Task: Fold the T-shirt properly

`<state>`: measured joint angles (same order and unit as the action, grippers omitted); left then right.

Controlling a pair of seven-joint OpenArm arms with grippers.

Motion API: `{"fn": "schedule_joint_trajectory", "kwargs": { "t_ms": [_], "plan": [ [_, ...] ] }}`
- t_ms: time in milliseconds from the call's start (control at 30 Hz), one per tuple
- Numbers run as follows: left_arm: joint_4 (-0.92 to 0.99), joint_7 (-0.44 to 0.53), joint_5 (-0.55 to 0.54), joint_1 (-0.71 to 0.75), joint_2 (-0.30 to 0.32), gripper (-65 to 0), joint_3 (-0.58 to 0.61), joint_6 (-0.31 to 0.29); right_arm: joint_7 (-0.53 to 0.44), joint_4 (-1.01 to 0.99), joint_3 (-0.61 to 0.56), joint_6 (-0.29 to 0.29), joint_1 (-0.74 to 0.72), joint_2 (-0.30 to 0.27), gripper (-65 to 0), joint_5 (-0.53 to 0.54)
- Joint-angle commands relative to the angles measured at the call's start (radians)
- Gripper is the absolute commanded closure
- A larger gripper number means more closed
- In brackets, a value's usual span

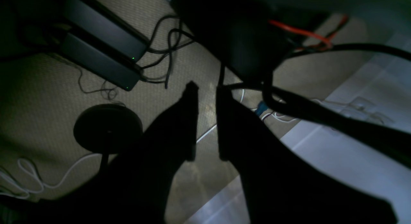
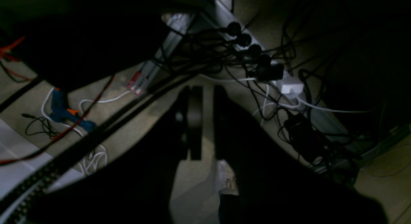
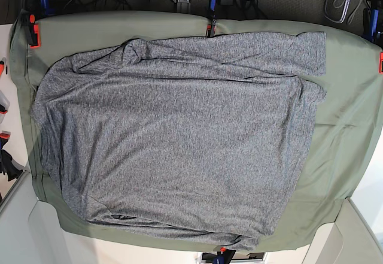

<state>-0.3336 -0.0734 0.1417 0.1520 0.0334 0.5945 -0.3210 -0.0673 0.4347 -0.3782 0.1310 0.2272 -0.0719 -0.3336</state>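
Grey and speckled, one T-shirt (image 3: 173, 144) lies spread over one olive-green sheet (image 3: 347, 126) that covers the table; we see it only from the base view. It lies sideways to that view, flat across its middle, with rumpled folds along the far edge and a sleeve (image 3: 299, 51) reaching out at the far right. The green sheet shows as a border on every side of the shirt, widest on the right. We count about six orange and blue clamps pinning the sheet's edges, one of them (image 3: 34, 35) at the far left corner.

Neither arm appears in the base view. Our left gripper (image 1: 207, 121) hangs over beige carpet, its two dark fingers (image 1: 189, 121) a narrow gap apart with nothing between them and nothing touching them. Below it we count two black power bricks (image 1: 99, 57), each with a small green light, one round black base (image 1: 107, 127), and loose white, black and red cables.

Our right gripper (image 2: 207, 121) also points at the floor, fingers (image 2: 192, 121) nearly together with a thin slit of carpet showing between, holding nothing. Under it lies one white power strip (image 2: 257, 57) crowded with black plugs, and one blue tool with orange trim (image 2: 64, 111). A red-and-white tag (image 2: 137, 82) sits on a metal bar; we cannot read its writing
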Motion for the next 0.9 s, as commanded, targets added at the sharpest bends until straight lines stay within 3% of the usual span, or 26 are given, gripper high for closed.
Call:
{"fn": "schedule_joint_trajectory", "kwargs": {
  "t_ms": [0, 400, 600, 867],
  "plan": [
    [-0.008, 0.007, -0.002, -0.005, -0.003, -10.3, 0.001, -0.003, -0.008, 0.004, -0.002, 0.003, 0.003, -0.003, -5.3, 0.000],
    [-0.008, 0.006, -0.002, -0.066, 0.000, -10.3, 0.001, -0.004, -0.008, 0.012, -0.002, 0.003, -0.021, -0.003, -5.3, 0.000],
    [-0.012, -0.043, -0.003, -0.050, 0.003, -10.4, 0.000, -0.004, -0.008, 0.016, -0.002, 0.003, -0.003, -0.014, -5.3, 0.000],
    [-0.298, -0.043, -0.053, 0.125, 0.101, -10.6, -0.058, -0.004, -0.008, 0.241, -0.002, 0.003, 0.164, -0.109, -5.3, 0.001]
  ]
}}
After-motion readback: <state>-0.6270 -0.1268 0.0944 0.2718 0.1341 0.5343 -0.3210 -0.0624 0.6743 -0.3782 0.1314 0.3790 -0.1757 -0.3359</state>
